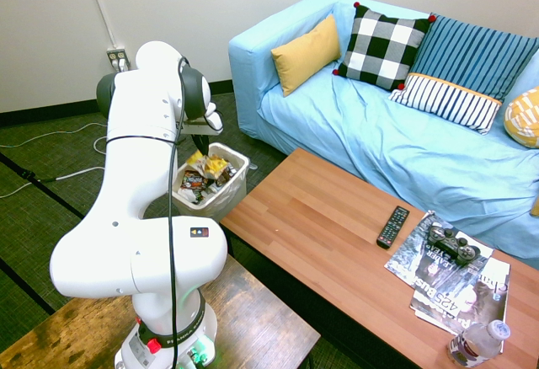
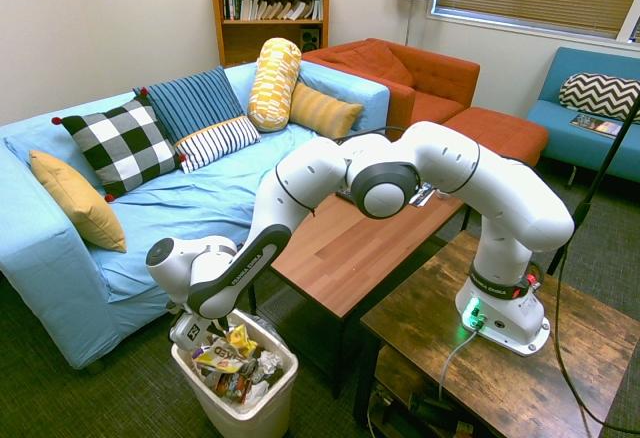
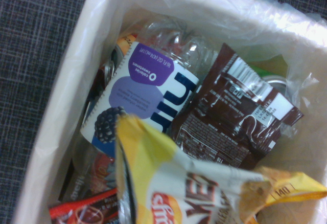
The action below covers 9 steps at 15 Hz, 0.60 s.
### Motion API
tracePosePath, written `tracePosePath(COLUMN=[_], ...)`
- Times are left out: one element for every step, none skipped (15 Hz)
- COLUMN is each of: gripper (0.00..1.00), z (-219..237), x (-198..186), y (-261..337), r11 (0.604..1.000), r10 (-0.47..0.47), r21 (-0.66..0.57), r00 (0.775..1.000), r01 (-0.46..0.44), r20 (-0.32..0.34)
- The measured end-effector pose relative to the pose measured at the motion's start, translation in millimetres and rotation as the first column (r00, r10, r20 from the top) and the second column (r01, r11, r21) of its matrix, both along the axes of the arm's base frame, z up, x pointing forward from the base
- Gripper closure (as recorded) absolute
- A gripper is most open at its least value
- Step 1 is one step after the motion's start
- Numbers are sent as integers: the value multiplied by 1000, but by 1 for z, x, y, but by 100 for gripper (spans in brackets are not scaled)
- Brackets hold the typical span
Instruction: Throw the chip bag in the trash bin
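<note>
Crinkled foil chip bag (image 3: 204, 193) atop litter in rounded white plastic trash bin (image 3: 61, 111).

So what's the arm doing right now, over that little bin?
Pincer low over the bin, grip hidden. Chip bag over the trash, just above a brown wrapper and a bottle. Nothing blocking the drop.

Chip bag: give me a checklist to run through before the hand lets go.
1. Chip bag above the trash bin opening: ok.
2. Hand low over the rim: ok.
3. Grip on the bag: cannot tell, fingers hidden.
4. Room inside: ok, plastic bottle and brown wrapper lie below the rim.
5. Bin upright beside the coffee table: ok.
</note>
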<state>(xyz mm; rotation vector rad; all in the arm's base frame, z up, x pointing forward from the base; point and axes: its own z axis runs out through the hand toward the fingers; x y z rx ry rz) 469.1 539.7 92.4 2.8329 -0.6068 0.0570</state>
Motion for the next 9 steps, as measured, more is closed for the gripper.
tracePosePath(gripper=[0, 0, 0, 0, 0, 0, 0, 0, 0], z=[0, 0, 1, 1, 1, 2, 4, 5, 6], x=[0, 0, 0, 1, 1, 2, 3, 4, 4], y=[0, 0, 0, 0, 0, -1, -1, -1, -1], r11=[1000, 1000, 1000, 1000, 1000, 1000, 1000, 1000, 1000], r10=[0, -1, -2, -3, -4, -5, -6, -6, -6], r21=[0, 0, 0, 0, 0, 0, 0, 1, 3], r00=[1000, 1000, 1000, 1000, 1000, 1000, 1000, 1000, 1000], r01=[0, 1, 2, 3, 4, 5, 6, 6, 6], r20=[0, 1, 1, 3, 4, 6, 9, 10, 11])
